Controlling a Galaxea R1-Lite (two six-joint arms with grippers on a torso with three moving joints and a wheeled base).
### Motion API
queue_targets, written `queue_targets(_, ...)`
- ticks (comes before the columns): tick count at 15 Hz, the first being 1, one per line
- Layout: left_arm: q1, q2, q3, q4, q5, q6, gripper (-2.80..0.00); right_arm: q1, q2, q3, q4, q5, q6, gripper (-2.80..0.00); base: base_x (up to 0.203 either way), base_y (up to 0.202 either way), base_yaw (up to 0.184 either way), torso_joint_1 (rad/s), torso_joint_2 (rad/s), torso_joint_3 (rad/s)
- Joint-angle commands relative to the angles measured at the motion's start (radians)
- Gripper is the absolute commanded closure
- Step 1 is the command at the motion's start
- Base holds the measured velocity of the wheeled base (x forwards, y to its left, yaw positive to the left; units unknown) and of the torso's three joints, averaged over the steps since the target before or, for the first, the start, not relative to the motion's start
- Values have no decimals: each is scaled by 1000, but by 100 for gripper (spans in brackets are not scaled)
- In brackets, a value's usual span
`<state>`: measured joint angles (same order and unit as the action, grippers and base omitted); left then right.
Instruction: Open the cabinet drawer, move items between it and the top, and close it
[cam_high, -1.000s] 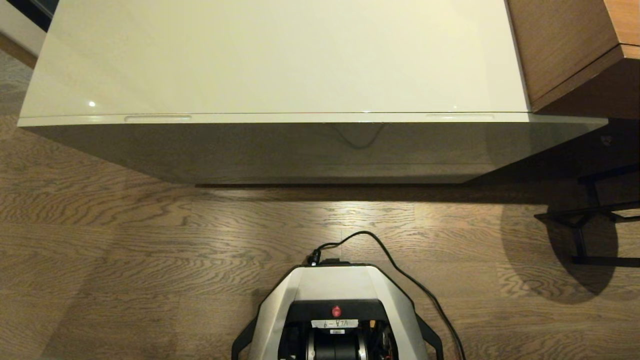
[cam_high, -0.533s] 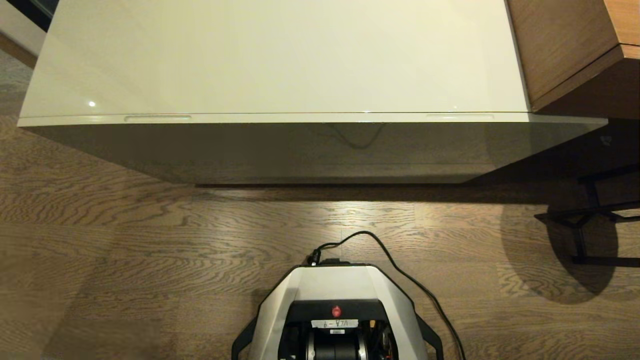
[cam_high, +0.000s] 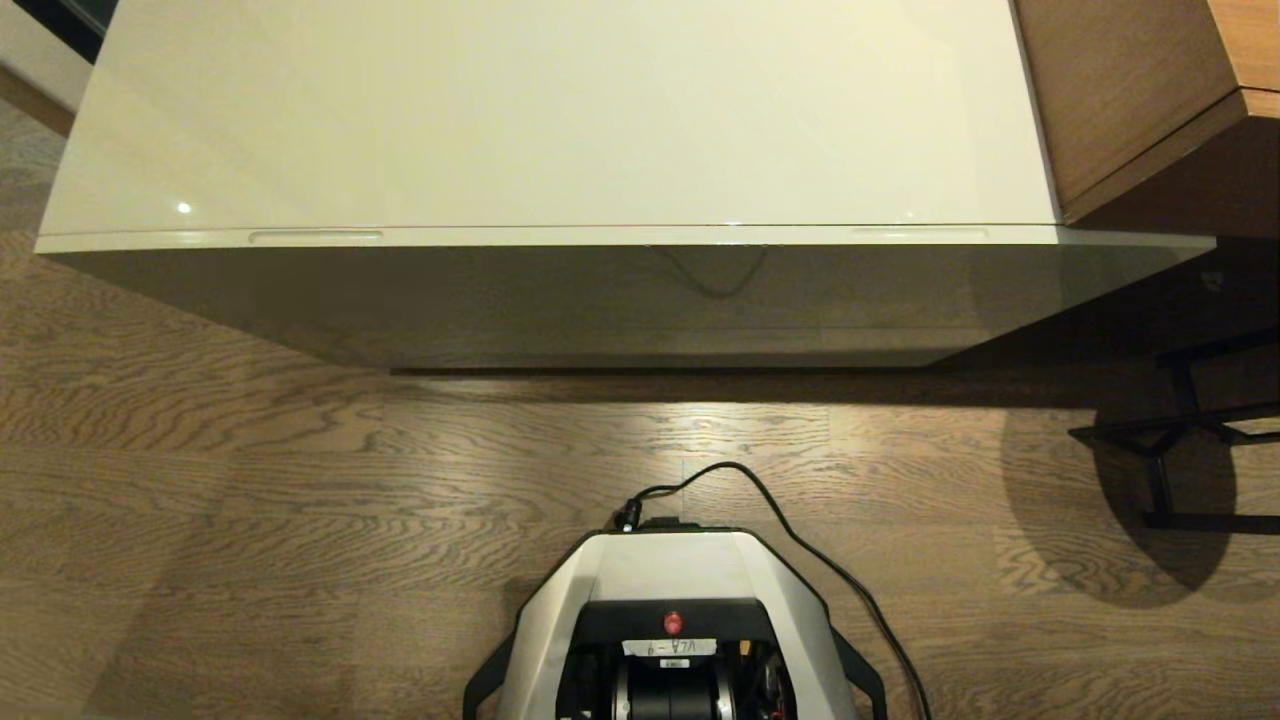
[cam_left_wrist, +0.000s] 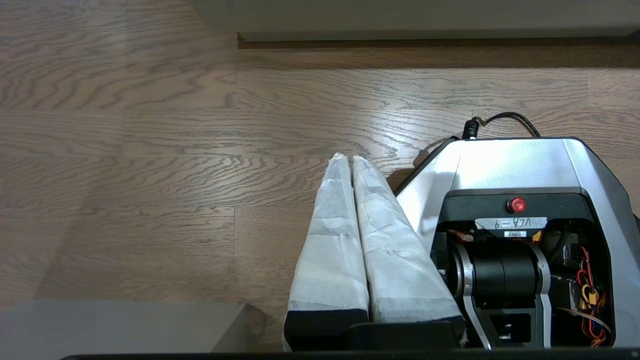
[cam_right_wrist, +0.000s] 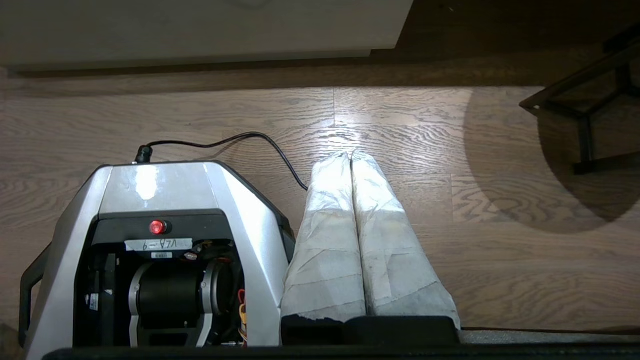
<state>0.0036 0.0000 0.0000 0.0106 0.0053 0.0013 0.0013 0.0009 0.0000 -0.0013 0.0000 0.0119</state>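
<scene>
A low cream cabinet faces the robot, its drawer (cam_high: 620, 300) closed flush beneath the bare top (cam_high: 560, 110). Left gripper (cam_left_wrist: 350, 160) and right gripper (cam_right_wrist: 350, 157) hang clenched, empty, parked beside the base over the floor, apparently before starting.

Oak-grain plank floor (cam_high: 250, 480), brown wooden furniture (cam_high: 1130, 90), black metal stand (cam_high: 1180, 430).

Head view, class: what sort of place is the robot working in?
Probably a furnished indoor room, perhaps a bedroom or hotel room: wood-plank floor, a low glossy cream cabinet with its drawer shut, and brown wooden furniture beside it.
</scene>
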Motion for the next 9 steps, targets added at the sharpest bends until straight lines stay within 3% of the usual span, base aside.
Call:
queue_targets(1,-1,2,0,0,1,0,0,-1,1,2,0,0,-1,0,0,0,0,0,0,0)
queue_targets(9,0,2,0,0,1,0,0,-1,1,2,0,0,-1,0,0,0,0,0,0,0)
